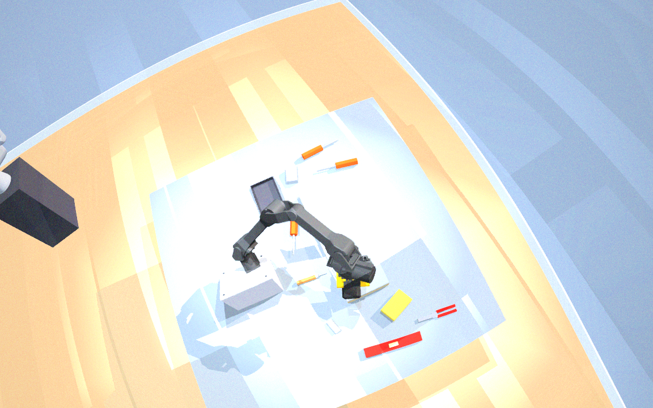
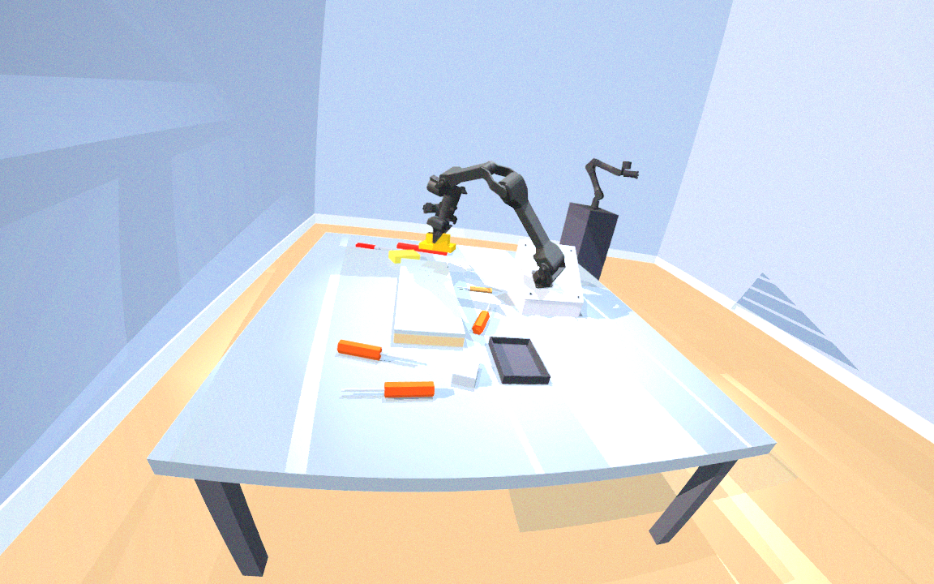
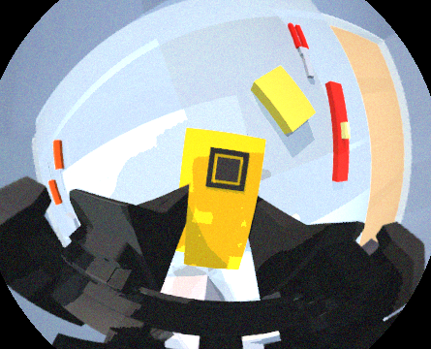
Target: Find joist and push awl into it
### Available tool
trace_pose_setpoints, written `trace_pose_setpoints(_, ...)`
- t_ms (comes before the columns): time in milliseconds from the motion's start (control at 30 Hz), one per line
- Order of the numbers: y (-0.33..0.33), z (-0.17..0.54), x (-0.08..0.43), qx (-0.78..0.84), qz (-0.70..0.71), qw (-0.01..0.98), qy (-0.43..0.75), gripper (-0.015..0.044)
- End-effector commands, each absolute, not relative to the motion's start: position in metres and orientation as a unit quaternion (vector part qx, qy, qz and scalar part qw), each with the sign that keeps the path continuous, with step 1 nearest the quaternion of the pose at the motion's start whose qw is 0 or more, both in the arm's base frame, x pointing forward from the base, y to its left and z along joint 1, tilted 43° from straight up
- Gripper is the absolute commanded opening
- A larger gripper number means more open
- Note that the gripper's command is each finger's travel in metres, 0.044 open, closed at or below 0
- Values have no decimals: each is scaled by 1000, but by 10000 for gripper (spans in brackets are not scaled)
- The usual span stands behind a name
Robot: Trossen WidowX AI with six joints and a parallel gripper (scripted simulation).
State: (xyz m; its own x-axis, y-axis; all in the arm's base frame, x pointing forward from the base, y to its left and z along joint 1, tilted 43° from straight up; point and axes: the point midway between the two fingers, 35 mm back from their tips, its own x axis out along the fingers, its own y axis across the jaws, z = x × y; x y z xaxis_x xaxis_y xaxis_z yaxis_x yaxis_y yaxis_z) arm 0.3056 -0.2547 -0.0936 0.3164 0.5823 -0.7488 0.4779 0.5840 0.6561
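Observation:
My gripper (image 1: pixel 351 287) (image 2: pixel 441 236) (image 3: pixel 219 192) is shut on the yellow stud finder (image 1: pixel 340 280) (image 2: pixel 435 247) (image 3: pixel 222 199), which has a dark square window on its face. It holds the finder low at the far end of the white floor panel (image 2: pixel 419 305); I cannot tell if the two touch. The dark tray (image 1: pixel 266 195) (image 2: pixel 519 359) stands empty by the panel's near end. Several orange-handled pointed tools lie about: two (image 1: pixel 312 151) (image 1: pixel 346 162) (image 2: pixel 359 349) (image 2: pixel 409 389) beyond the tray, one (image 1: pixel 293 228) (image 2: pixel 481 321) beside the panel, and a small one (image 1: pixel 306 279) (image 2: pixel 480 289) near the base.
A yellow block (image 1: pixel 395 304) (image 2: pixel 401 255) (image 3: pixel 283 99), a red level (image 1: pixel 392 344) (image 3: pixel 338 131) and a pair of red-handled pliers (image 1: pixel 442 310) (image 3: pixel 299 39) lie past the gripper. Small white blocks (image 1: pixel 291 175) (image 1: pixel 333 327) (image 2: pixel 465 377) lie on the table. The arm's white plinth (image 1: pixel 250 296) (image 2: pixel 550 290) stands beside the panel.

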Motion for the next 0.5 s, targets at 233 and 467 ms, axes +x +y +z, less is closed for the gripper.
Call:
trace_pose_setpoints(233,-261,-86,329,334,143,763,534,0)
trace_pose_setpoints(467,-255,-93,331,334,144,763,534,0)
